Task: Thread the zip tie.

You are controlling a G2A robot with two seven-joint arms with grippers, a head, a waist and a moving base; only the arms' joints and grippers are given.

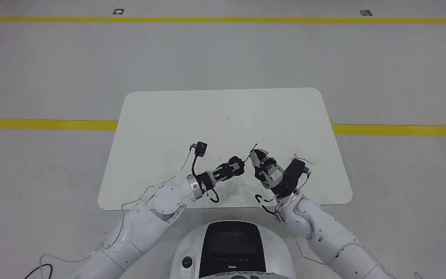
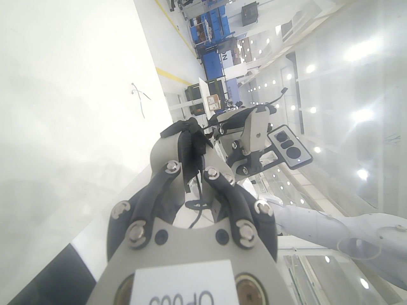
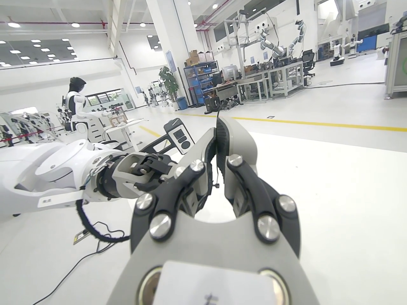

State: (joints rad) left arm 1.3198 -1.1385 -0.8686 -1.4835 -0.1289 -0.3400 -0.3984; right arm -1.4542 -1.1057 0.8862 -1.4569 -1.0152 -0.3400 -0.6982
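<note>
Right gripper (image 3: 217, 128) raised over table (image 1: 209, 118), tips tight on black zip tie (image 3: 218, 112) (left gripper (image 2: 190, 130) facing it, fingers (image 2: 200, 144) together).

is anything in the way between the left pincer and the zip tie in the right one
Only a thin black strand. The zip tie pokes from the shut right pincer; the strand bridges the gap to the left pincer.

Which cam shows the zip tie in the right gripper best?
Right wrist view: the zip tie is pinched in the shut right gripper, tip poking out. Top view gives a faint sliver; left wrist view, a thin strand I can't confirm.
</note>
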